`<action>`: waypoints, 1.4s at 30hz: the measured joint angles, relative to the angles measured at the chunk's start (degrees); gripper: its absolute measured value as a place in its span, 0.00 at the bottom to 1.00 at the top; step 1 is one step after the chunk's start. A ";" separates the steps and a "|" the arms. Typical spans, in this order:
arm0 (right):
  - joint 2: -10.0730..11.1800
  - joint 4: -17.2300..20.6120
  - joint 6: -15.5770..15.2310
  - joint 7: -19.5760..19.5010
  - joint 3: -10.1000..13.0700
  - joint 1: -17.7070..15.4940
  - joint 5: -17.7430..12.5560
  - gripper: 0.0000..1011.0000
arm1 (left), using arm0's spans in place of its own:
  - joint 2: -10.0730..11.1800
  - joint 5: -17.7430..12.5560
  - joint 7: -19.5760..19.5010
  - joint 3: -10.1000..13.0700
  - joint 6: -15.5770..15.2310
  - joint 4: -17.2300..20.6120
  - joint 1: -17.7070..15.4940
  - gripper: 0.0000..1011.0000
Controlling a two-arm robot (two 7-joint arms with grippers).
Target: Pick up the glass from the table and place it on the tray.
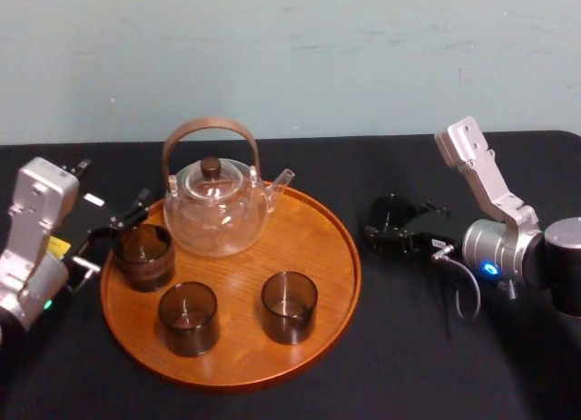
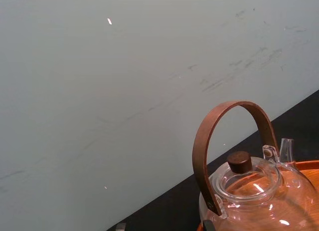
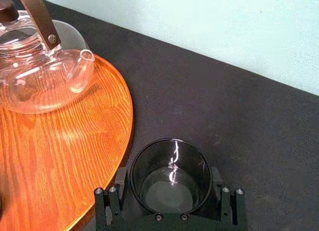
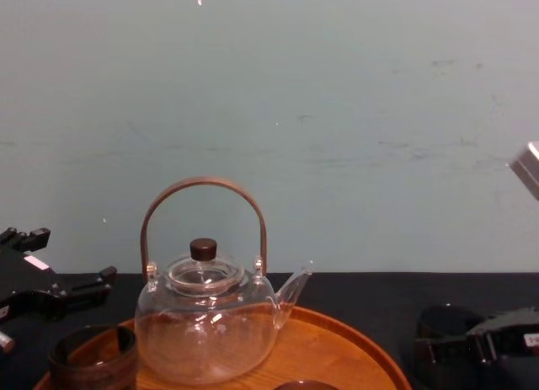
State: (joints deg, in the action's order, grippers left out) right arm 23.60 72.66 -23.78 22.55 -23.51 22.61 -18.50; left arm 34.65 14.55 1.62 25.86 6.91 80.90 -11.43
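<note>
A dark smoked glass (image 3: pixel 169 177) stands on the black table just right of the tray (image 3: pixel 60 161). My right gripper (image 3: pixel 169 198) is open around it, one black finger on each side. In the head view that glass (image 1: pixel 393 213) and the right gripper (image 1: pixel 396 235) sit beside the round orange-brown tray (image 1: pixel 318 248). My left gripper (image 1: pixel 116 234) is open at the tray's left rim, next to another dark glass (image 1: pixel 142 255) resting on the tray. In the chest view the right gripper (image 4: pixel 461 346) is low at the right.
A clear glass teapot (image 1: pixel 216 202) with a brown arched handle stands at the back of the tray. Two more dark glasses (image 1: pixel 189 317) (image 1: pixel 289 307) sit at its front. A pale wall backs the table.
</note>
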 joint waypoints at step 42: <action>0.87 2.87 -0.17 0.34 1.24 -1.10 -0.36 0.89 | 0.00 0.00 0.00 0.00 0.00 0.00 0.00 0.99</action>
State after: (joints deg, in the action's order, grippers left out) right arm 24.47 75.54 -23.95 22.88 -22.27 21.51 -18.86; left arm 34.65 14.55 1.62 25.86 6.91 80.90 -11.43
